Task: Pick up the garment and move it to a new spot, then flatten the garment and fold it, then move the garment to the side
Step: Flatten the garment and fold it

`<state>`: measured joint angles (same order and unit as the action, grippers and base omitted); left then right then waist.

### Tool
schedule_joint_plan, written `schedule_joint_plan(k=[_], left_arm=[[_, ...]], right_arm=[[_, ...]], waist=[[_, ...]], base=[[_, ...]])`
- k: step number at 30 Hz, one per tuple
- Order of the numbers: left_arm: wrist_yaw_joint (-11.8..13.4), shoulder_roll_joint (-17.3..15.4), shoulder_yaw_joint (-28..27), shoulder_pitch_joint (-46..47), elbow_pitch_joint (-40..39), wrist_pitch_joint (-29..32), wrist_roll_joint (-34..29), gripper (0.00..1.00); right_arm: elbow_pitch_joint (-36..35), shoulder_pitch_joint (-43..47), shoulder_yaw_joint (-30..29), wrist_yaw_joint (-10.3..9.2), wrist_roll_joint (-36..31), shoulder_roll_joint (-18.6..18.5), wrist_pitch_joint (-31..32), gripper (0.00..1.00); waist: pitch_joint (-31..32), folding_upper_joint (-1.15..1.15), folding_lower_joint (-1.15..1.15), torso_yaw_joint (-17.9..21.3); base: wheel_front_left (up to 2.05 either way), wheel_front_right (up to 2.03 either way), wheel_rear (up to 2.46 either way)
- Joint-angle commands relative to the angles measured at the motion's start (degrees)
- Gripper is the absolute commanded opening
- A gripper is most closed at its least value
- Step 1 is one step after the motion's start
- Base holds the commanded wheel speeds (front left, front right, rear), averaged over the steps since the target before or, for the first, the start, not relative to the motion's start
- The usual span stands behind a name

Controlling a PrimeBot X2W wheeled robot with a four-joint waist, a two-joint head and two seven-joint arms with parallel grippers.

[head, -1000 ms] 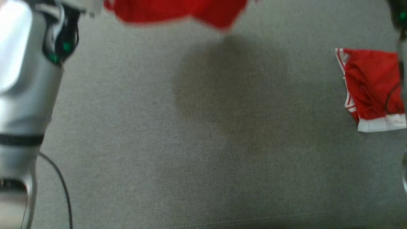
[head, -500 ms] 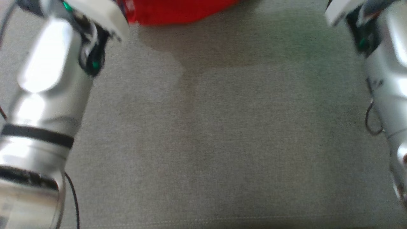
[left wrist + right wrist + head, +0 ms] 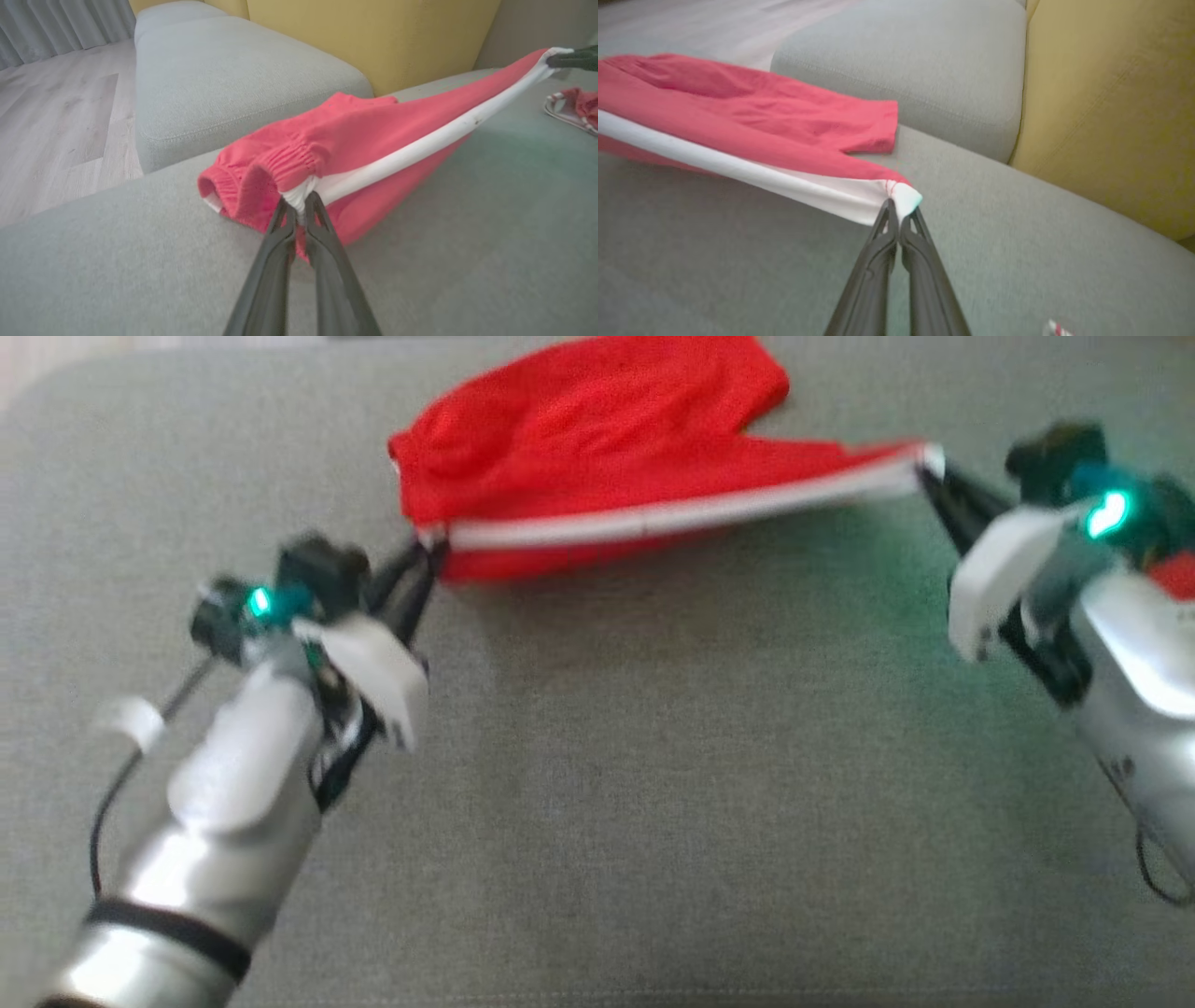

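The garment is a pair of red shorts with a white side stripe, stretched across the far part of the grey couch cushion. My left gripper is shut on the stripe's left end, seen close up in the left wrist view. My right gripper is shut on the stripe's right end. The striped side is pulled taut between them and held slightly above the cushion, while the far side trails on the fabric behind.
A second red garment with white trim lies on the cushion to my right. A neighbouring grey cushion and the yellow backrest lie beyond, with wooden floor past the couch's edge.
The head camera has tilted, so the whole picture shifted. Both grippers and the stretched garment have come into full view; the garment now sits lower, its far side resting on the cushion.
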<state>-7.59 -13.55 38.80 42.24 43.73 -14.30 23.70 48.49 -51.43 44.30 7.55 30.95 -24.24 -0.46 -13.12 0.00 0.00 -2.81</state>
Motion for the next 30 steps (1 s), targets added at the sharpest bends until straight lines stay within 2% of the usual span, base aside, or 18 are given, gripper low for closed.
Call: schedule_joint_plan(k=[1, 11, 17, 18, 23, 26, 30], left_arm=[[0.15, -3.04, -1.07, 0.01, -1.73, -0.69, -0.48, 0.00], [0.11, -4.44, 5.95, -9.17, -5.17, 0.24, 1.26, 0.00], [0.11, -6.49, 9.40, -13.17, -8.27, 2.44, 2.69, 0.00], [0.11, -7.35, 10.28, -14.80, -9.94, 3.41, 3.44, 0.00], [0.11, -9.22, 12.22, -18.53, -14.46, 6.16, 5.82, 0.00], [0.13, -11.33, 13.08, -20.96, -18.57, 7.88, 6.97, 0.00], [0.95, -13.79, 13.37, -23.66, -23.66, 9.51, 7.63, 0.00]], right_arm=[[-2.05, 1.54, 1.59, -0.06, 2.09, -2.75, 0.79, 0.00], [-9.56, 10.09, 12.76, -0.06, 11.61, -14.00, 8.15, 0.00], [-13.20, 12.59, 16.92, -0.06, 15.03, -18.30, 11.73, 0.00], [-14.46, 13.31, 18.10, -0.06, 16.55, -19.92, 13.25, 0.00], [-17.98, 14.68, 20.94, -0.06, 19.22, -23.33, 16.23, 0.00], [-20.96, 14.81, 24.28, -0.06, 18.54, -26.87, 18.93, 0.00], [-24.51, 15.75, 25.58, -0.06, 21.44, -30.32, 21.25, 0.00]], waist=[[2.48, 0.00, 0.00, -0.19], [9.00, 0.00, 0.00, -0.78], [11.74, 0.00, 0.00, -0.45], [12.66, 0.00, 0.00, -0.32], [14.46, 0.00, 0.00, -0.17], [15.12, 0.00, 0.00, -0.12], [15.62, 0.00, 0.00, -0.20]], base=[[0.00, 0.00, 0.00], [0.00, 0.00, 0.00], [0.00, 0.00, 0.00], [0.00, 0.00, 0.00], [0.00, 0.00, 0.00], [0.00, 0.00, 0.00], [0.00, 0.00, 0.00]])
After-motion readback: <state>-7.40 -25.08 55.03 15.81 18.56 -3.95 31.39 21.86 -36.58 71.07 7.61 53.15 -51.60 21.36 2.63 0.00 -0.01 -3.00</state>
